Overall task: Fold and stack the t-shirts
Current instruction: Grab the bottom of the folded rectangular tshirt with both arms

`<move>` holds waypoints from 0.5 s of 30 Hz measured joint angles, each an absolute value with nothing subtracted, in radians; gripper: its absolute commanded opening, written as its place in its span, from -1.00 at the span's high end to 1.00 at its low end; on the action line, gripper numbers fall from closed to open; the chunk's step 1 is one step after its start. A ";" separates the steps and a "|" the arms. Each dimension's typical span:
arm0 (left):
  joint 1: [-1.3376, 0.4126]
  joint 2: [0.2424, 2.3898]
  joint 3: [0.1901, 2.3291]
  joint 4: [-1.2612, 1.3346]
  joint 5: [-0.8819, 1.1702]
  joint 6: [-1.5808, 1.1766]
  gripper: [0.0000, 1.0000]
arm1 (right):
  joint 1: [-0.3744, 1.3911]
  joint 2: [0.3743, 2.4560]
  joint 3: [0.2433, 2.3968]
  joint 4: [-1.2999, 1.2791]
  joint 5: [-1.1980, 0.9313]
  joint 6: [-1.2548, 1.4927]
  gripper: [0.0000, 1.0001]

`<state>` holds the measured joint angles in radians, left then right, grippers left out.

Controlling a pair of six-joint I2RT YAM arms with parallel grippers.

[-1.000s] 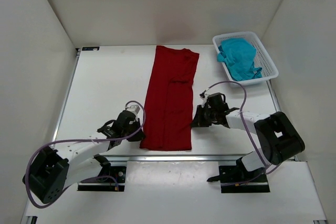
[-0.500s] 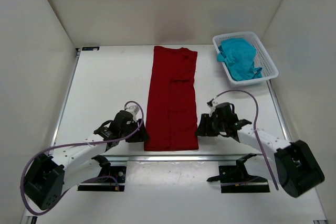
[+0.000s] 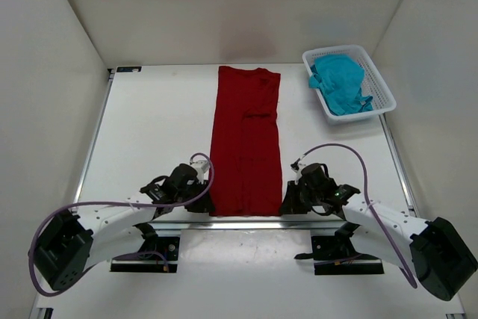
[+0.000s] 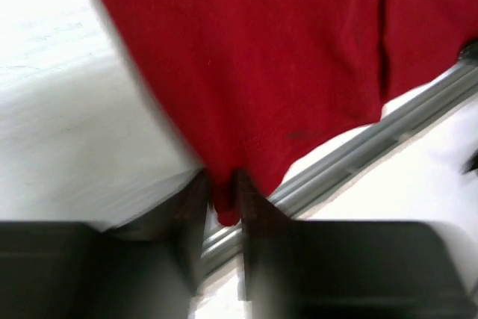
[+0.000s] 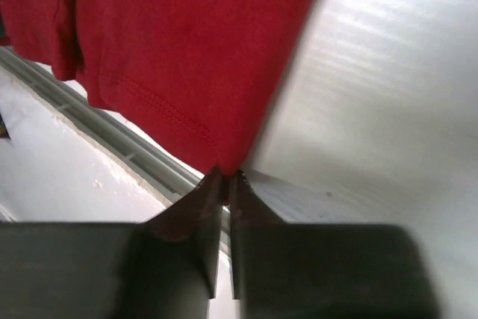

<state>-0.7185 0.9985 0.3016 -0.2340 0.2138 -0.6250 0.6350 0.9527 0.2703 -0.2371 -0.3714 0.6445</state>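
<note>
At near edge, left gripper (image 3: 202, 203): low, clamped on red t-shirt (image 3: 246, 140) corner
right gripper (image 3: 288, 204): low, clamped on other corner
t-shirt axis: near-to-far

left end effector (image 3: 203, 205): low, angled inward, pinched closed | right end effector (image 3: 287, 205): low, angled inward, pinched closed

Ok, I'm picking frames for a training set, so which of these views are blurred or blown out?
Top view: sharp, even light, the red shirt crisp. Left wrist view: smeared, shirt edge streaked, table washed out white. Right wrist view: hem stitching readable, but glare on the table at upper right; claw fingers dark and soft.
</note>
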 measured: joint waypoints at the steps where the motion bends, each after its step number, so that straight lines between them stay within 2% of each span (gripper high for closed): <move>1: -0.728 1.010 0.306 -0.235 0.219 -0.623 0.59 | 0.641 0.952 0.270 -0.239 -0.369 0.649 1.00; 3: -0.740 1.029 0.310 -0.237 0.227 -0.621 1.00 | 0.652 0.952 0.270 -0.240 -0.368 0.659 0.99; 10: -0.722 0.968 0.339 -0.396 0.266 -0.581 1.00 | 0.765 0.884 0.306 -0.352 -0.345 0.682 0.99; 15: -0.609 0.937 0.517 -0.529 0.286 -0.545 1.00 | 0.567 0.905 0.479 -0.437 -0.374 0.585 1.00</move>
<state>-0.6094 0.9367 0.5171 -0.5285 0.2859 -0.5449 0.5674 0.9054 0.4789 -0.4374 -0.3740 0.5846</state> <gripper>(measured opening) 0.032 0.026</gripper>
